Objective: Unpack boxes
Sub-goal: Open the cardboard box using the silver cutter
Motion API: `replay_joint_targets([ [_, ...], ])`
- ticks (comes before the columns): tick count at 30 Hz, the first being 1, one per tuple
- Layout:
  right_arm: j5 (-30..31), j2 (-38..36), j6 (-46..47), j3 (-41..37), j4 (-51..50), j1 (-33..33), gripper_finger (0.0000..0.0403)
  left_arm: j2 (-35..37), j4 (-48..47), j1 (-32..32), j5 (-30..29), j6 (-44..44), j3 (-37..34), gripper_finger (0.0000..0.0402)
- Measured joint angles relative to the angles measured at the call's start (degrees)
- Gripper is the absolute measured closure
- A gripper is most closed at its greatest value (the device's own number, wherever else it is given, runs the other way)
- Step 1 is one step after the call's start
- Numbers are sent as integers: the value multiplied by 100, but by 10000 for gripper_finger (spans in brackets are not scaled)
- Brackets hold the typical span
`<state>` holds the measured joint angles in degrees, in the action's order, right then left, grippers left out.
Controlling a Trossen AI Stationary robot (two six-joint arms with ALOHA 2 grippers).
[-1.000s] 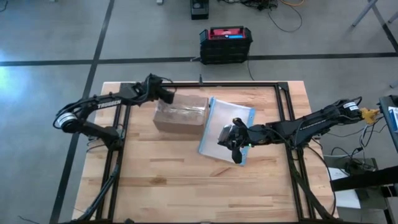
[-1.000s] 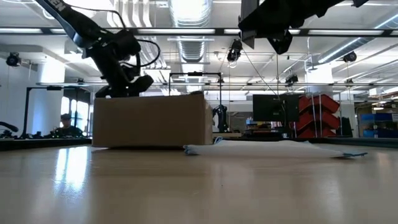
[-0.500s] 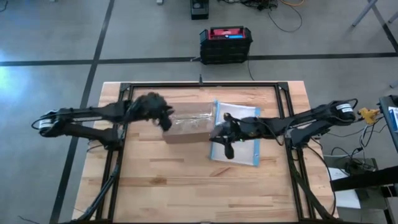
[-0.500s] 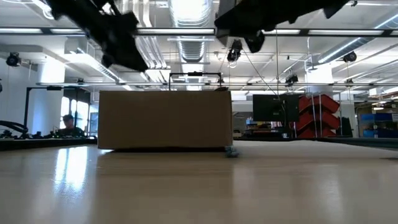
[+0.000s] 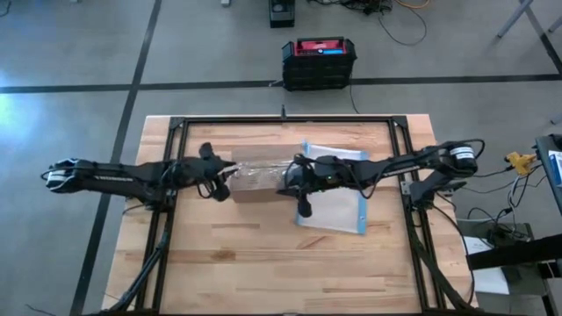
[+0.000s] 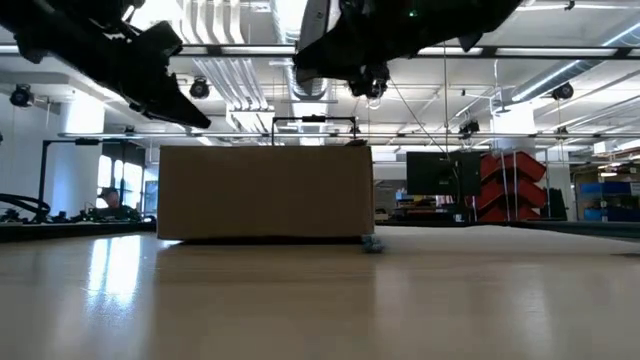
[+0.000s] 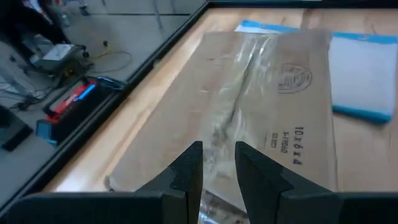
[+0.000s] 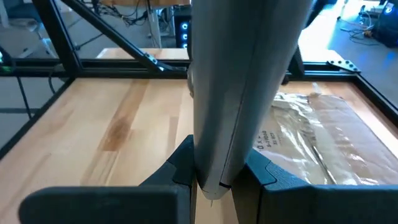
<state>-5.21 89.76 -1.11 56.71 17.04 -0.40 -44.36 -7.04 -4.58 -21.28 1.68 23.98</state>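
Observation:
A brown cardboard box [image 5: 257,183] with a strip of shiny clear tape along its top [image 7: 239,93] rests flat on the wooden table, its long side facing the near edge [image 6: 262,192]. My left gripper [image 5: 225,177] hovers just off the box's left end, above top height [image 6: 170,85]. Its fingers [image 7: 217,168] stand a narrow gap apart with nothing between them. My right gripper [image 5: 290,178] hangs above the box's right end [image 6: 345,45], shut on a grey tool [image 8: 242,81]. A flat clear pouch with a blue edge [image 5: 338,189] lies right of the box. My right gripper pinches the grey tool between its two fingers, on its lower part just above the pointed tip [image 8: 214,177]. The tool stands across the fingers, and its body rises up past the camera. It is lifted clear of the box and the table.
A black-and-red case [image 5: 319,61] stands on the floor beyond the table's far edge. Black frame rails [image 5: 172,189] run along the table's left, far and right sides. Bare wood [image 5: 263,254] stretches from the box to the near edge.
My left gripper has swung from the box's far left corner toward the near edge, ending off the box's left end. The box has turned square to the table and slid a little nearer. The pouch has turned too. My right gripper has gone left over the box.

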Motion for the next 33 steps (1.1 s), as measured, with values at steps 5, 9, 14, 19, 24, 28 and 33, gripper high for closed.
replay_joint_targets([
  [5, 7, 498, -184, 503, 0, -152, 360, -147, -16, -107, 158, -32, -177, 322],
  [9, -3, 835, -498, 989, 1, -278, 360, -295, -2, -107, 280, -32, -280, 322],
  [14, -468, 1162, -642, 1435, 120, -541, 360, -403, 55, -96, 319, 33, -376, 322],
  [19, -659, 1793, -656, 1871, 406, -679, 360, -415, 35, -70, 718, 460, -388, 322],
  [24, -683, 2193, -669, 2090, 607, -590, 360, -392, -11, 156, 904, 810, -377, 322],
  [28, -676, 2100, -634, 1897, 645, -427, 360, -394, -296, 377, 848, 784, -123, 322],
  [33, -698, 1927, -554, 1663, 623, -256, 360, -392, -449, 477, 485, 241, 216, 322],
])
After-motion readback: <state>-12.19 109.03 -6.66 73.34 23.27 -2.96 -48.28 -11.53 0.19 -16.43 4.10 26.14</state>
